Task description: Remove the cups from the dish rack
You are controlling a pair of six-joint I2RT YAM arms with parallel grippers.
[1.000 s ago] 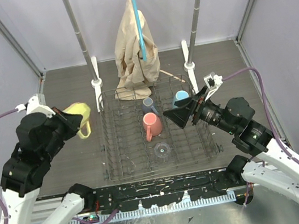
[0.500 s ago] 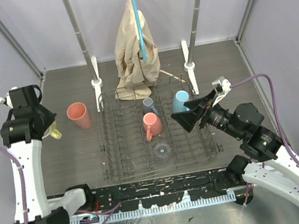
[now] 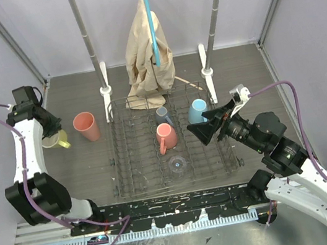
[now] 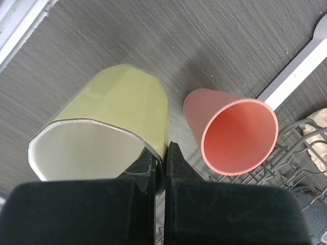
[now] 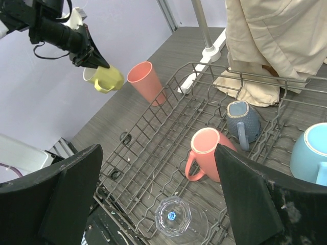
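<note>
While everything's paused, starting from the left: the left pincer (image 4: 162, 153) is clenched on the yellow mug (image 4: 117, 102), nipping the mug's wall at the rim with one finger inside and one outside. Mug's mouth is facing up at the wrist camera. Its bottom isn't actually touching the table (image 3: 89, 166), just hanging above it. Just to the right of that pincer, a pink cup (image 4: 235, 135) stands upright on the table, close to the yellow mug but not touching it.

Further right is the rack (image 3: 132, 159), and it's got four cups in it. Going by the right pincer (image 3: 197, 135), the pink mug (image 3: 166, 136) lies just to its left, the grey-blue mug (image 3: 163, 115) is left and further back, the glass (image 3: 178, 165) is left and nearer, and the blue mug (image 3: 198, 110) sits just behind it. That right pincer is spread wide, gripping nothing, hovering over the right side of the rack.
</note>
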